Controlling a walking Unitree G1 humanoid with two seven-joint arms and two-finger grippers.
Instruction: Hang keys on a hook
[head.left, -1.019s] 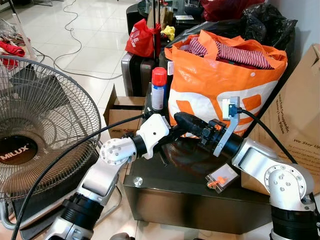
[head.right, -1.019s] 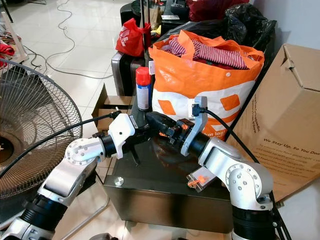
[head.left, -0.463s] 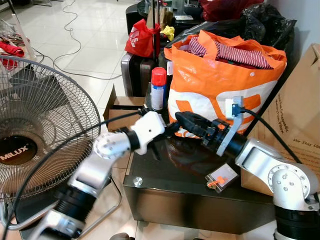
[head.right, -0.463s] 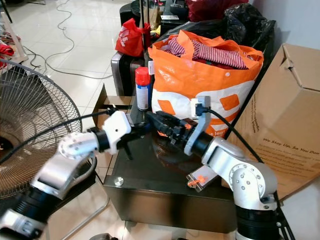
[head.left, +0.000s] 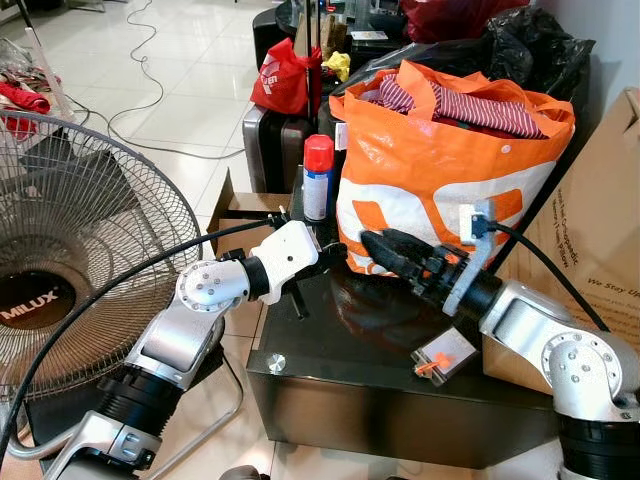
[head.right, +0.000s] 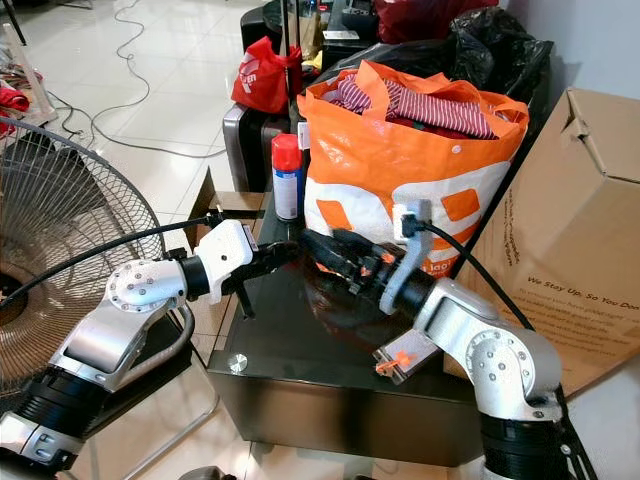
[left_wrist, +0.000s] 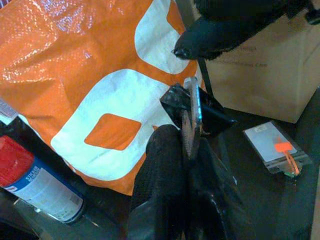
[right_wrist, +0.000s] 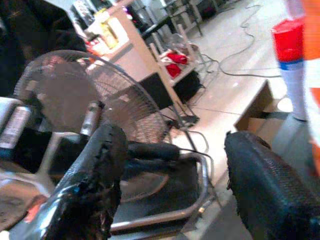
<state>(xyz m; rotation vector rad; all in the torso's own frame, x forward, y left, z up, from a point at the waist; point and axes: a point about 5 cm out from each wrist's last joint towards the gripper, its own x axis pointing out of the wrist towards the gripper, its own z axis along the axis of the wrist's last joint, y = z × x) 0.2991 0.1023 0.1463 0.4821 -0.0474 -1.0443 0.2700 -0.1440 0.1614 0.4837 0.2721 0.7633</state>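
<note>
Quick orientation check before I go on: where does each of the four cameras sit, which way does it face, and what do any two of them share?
Left eye: head, looking down at the dark table; left gripper and right gripper meet before the orange bag.
Right eye: same scene, both arms in view.
Left wrist: along shut fingers pinching the keys, facing the bag.
Right wrist: between open fingers, facing the fan.
Shared: the spray can shows in the eye views and both wrist views.

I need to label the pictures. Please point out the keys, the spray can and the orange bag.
keys (left_wrist: 191, 117): left wrist view, on the metal part above the fingers.
spray can (head.left: 317, 178): left eye view, on its body.
orange bag (head.left: 430, 170): left eye view, on its front.
</note>
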